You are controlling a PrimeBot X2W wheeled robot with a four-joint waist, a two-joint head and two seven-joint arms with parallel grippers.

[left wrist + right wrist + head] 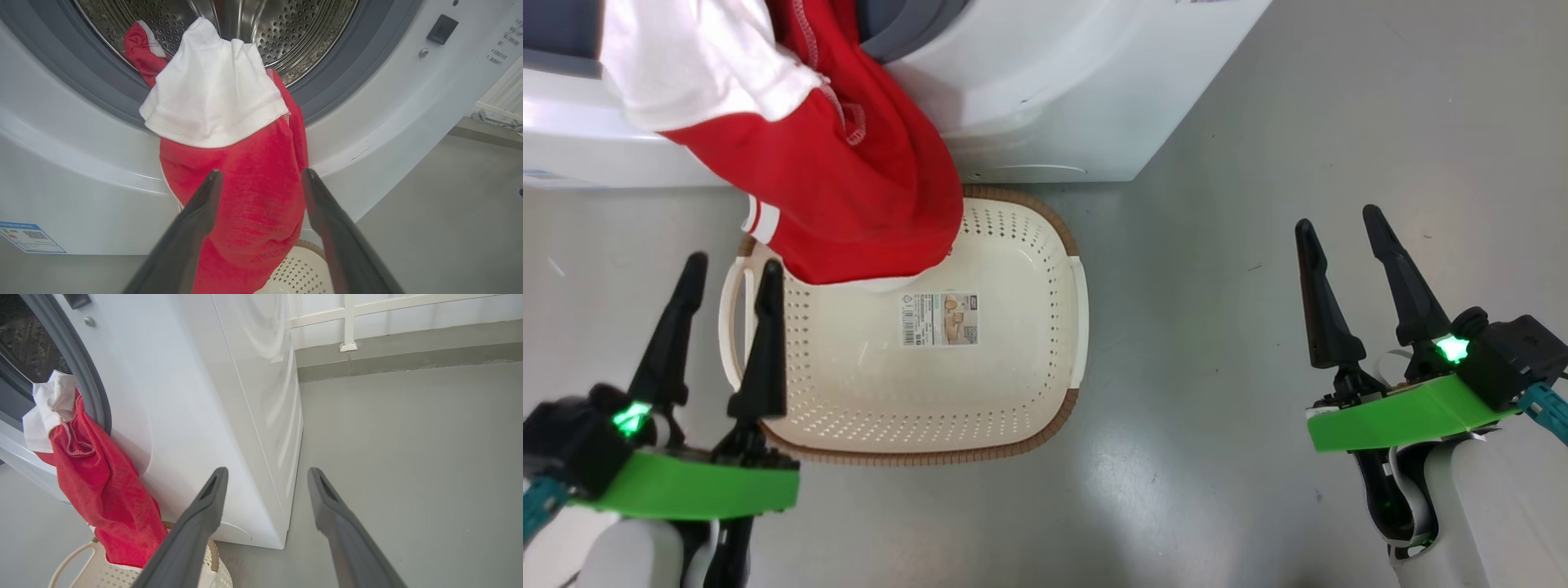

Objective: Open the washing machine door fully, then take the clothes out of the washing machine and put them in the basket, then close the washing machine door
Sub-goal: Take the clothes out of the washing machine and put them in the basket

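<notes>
**Clothes half out, both claws empty**

The clothes, red with a white panel, hang out of the washing machine. Their upper part lies over the grey rubber ring, with one red end inside the drum. Their lower end drops into the basket, which stands on the floor close against the machine's front. I judge that I am in the middle step, the unloading. The mouth is open, and shutting the door comes after.

My left claw is released and holds nothing. It hovers by the basket's left handle, fingers aimed at the hanging red cloth. My right claw is likewise spread and empty, well apart over bare floor.

Next, I think, the left claw must reach forward and pinch the cloth near the ring. Then it must draw the cloth out and down, so the whole bundle lands inside the basket and not over its rim.
</notes>
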